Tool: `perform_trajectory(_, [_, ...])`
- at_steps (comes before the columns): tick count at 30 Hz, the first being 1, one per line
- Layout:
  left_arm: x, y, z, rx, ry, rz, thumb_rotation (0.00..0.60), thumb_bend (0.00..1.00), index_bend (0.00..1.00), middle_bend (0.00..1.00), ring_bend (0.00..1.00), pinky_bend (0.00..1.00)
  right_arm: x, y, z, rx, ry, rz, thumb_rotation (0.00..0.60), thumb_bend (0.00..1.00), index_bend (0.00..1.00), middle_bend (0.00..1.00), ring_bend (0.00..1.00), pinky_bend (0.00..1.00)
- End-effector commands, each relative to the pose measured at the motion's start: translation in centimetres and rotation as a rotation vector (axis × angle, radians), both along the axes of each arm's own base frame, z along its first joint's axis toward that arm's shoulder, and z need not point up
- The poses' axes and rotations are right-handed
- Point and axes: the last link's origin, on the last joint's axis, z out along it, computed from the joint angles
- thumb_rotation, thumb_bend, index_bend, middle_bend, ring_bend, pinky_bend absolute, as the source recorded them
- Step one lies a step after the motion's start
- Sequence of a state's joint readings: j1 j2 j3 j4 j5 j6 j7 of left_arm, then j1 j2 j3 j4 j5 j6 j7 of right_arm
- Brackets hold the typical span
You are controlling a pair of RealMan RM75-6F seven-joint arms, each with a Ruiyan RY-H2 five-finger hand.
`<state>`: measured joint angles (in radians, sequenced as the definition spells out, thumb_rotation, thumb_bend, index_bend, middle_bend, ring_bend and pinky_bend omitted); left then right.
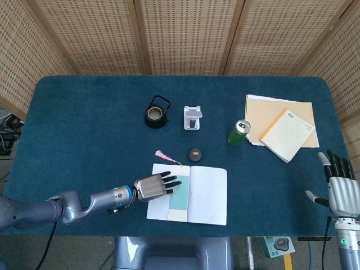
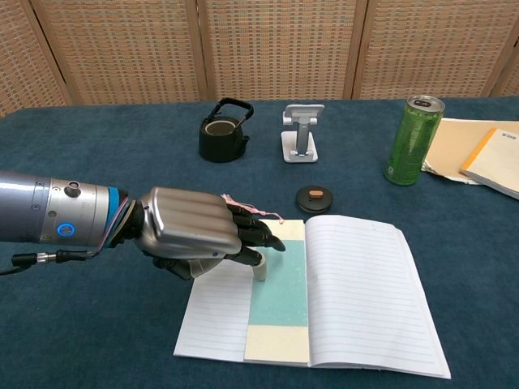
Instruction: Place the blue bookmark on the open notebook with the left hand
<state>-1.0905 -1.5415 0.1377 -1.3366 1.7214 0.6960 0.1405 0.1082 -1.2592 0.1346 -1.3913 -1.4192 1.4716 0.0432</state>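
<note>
Chest view — bookmark (image 2: 279, 301) lies on notebook (image 2: 365, 296); left hand (image 2: 195, 233) empty, fingers spread — next, withdraw.

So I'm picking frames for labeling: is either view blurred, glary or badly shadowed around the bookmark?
Head view: even, soft light, sharp, no glare; the bookmark is small but clear. Chest view: also sharp; the left robot hand casts only a faint shadow on the notebook and hides the bookmark's near upper corner; the steel shell shows mild sheen, not glare.
</note>
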Motion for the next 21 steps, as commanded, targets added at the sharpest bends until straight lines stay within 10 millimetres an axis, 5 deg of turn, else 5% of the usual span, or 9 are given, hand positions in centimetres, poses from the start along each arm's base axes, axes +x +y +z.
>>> perform_trajectory(1, [0.0,0.0,0.1,0.005,-0.007,-0.003,0.6,1.0,0.22,0.0,0.0,0.11,0.0,0.0,0.0,-0.001,0.001,0.001,0.6,0.08,0.03,0.0,0.0,0.0])
perform_trajectory(10, [1.6,0.6,2.0,0.027,-0.156,0.015,0.6,1.0,0.2,0.0,0.0,0.1,0.0,0.0,0.1,-0.007,0.001,0.004,0.6,0.08,0.03,0.0,0.0,0.0])
perform_trajectory(14, [2.5,1.4,5.1,0.148,-0.347,0.022,0.6,1.0,0.18,0.0,0.0,0.06,0.1,0.0,0.2,-0.012,-0.003,0.008,0.6,0.08,0.03,0.0,0.0,0.0])
perform_trajectory(16, [2.1,1.4,6.0,0.205,-0.393,0.046,0.6,0.93,0.14,0.0,0.0,0.02,0.1,0.0,0.2,-0.012,-0.004,0.009,0.6,0.08,0.03,0.0,0.0,0.0])
perform_trajectory(21, [-0.2,1.1,9.0,0.405,-0.467,0.164,0.6,0.47,0.01,0.0,0.0,0.0,0.4,0.1,0.1,-0.007,-0.003,0.022,0.6,0.08,0.03,0.0,0.0,0.0])
